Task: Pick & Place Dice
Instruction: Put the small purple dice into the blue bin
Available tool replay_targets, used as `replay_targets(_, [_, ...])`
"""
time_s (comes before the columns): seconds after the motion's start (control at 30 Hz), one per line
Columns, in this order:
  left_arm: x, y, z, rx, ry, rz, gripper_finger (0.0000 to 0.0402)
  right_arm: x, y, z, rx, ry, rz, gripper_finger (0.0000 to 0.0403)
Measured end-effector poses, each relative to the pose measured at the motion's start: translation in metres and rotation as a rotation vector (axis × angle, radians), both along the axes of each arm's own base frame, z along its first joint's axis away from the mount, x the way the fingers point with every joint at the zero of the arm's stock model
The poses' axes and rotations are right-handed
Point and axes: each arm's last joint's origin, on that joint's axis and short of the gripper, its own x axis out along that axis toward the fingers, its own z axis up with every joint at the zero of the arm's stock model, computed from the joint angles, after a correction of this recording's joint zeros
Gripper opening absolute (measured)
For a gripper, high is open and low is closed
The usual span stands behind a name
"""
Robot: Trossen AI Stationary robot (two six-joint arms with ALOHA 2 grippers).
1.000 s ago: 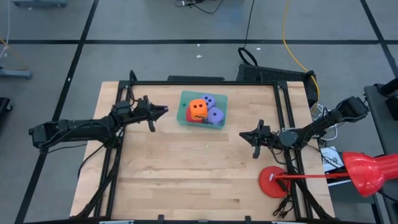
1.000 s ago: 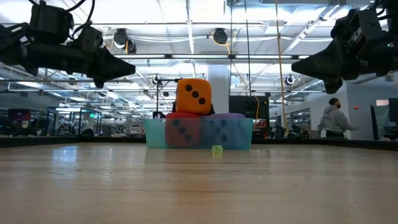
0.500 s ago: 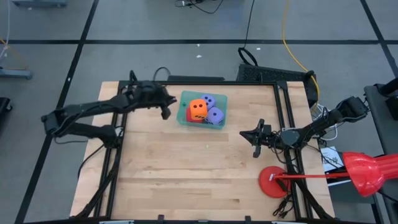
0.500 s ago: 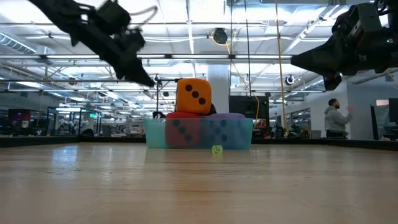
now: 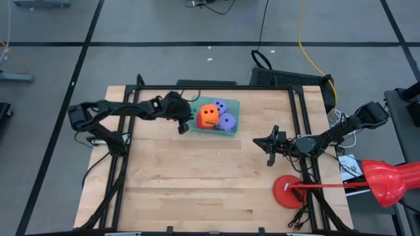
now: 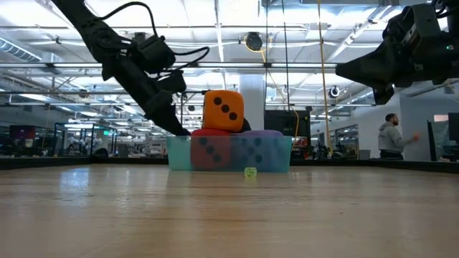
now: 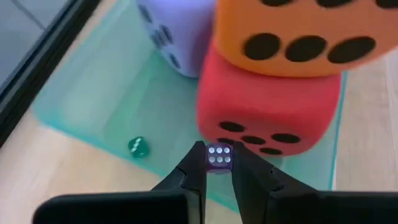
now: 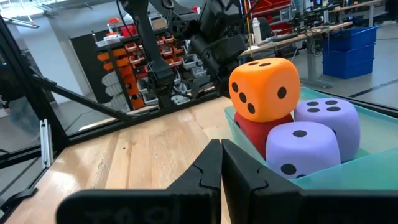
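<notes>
A teal tray [image 5: 233, 107] on the table's far middle holds the dice. The orange die [image 5: 209, 115] sits on top of the red die [image 7: 261, 112], with two purple-blue dice [image 5: 220, 105] [image 5: 228, 121] beside them. My left gripper [image 5: 183, 124] is tipped down at the tray's left rim [image 6: 172, 140], shut on a tiny clear purple die [image 7: 219, 157] just in front of the red die. My right gripper [image 5: 259, 141] hovers shut and empty right of the tray. My left gripper pinches the tiny purple die by two opposite sides [image 7: 211, 158], at the very free ends of its fingers [image 7: 198, 163]. It comes slanting down from the table's left. The die is lifted clear over the tray, its white-pipped face turned toward the wrist camera.
A tiny green die [image 7: 138, 147] lies on the tray's floor. Another small green die [image 6: 249, 173] rests on the bare wood in front of the tray. A red round disc [image 5: 289, 191] lies at the table's near right corner. Black frame rails [image 5: 125, 164] run along both side edges.
My left arm has swung from the table's left part toward the tray, and its gripper has tipped down and sunk to the tray's left rim. The right arm and the dice in the tray have kept still.
</notes>
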Motion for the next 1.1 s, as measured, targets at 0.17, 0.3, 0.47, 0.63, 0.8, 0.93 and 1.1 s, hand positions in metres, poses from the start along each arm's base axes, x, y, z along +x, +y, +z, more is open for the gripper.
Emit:
replay_targets(0.17, [0.004, -0.004, -0.003, 0.060, 0.024, -0.054, 0.0048, 0.000, 0.000, 0.000, 0.000, 0.000, 0.000, 0.0004])
replay_targets(0.3, [0.006, -0.008, -0.003, 0.074, 0.024, -0.054, 0.0086, 0.000, 0.000, 0.000, 0.001, 0.000, 0.001, 0.0004])
replay_targets(0.47, [0.007, -0.009, -0.003, 0.068, 0.022, -0.051, 0.0170, 0.000, 0.000, 0.000, 0.007, -0.002, 0.001, 0.0004])
replay_targets(0.63, [0.007, -0.009, -0.003, 0.076, 0.028, -0.041, 0.0227, 0.000, 0.000, 0.000, 0.007, -0.002, 0.001, 0.0004])
replay_targets(0.8, [0.008, -0.011, -0.003, 0.118, 0.042, -0.088, 0.0236, 0.000, 0.000, 0.000, 0.008, -0.002, 0.001, 0.0004])
replay_targets(0.93, [0.011, -0.019, -0.003, 0.230, 0.088, -0.151, 0.0225, 0.000, 0.000, 0.000, 0.007, -0.001, 0.010, 0.0004])
replay_targets(1.1, [0.016, -0.030, -0.003, 0.340, 0.140, -0.173, 0.0208, 0.000, 0.001, 0.000, 0.007, -0.002, 0.027, 0.0004])
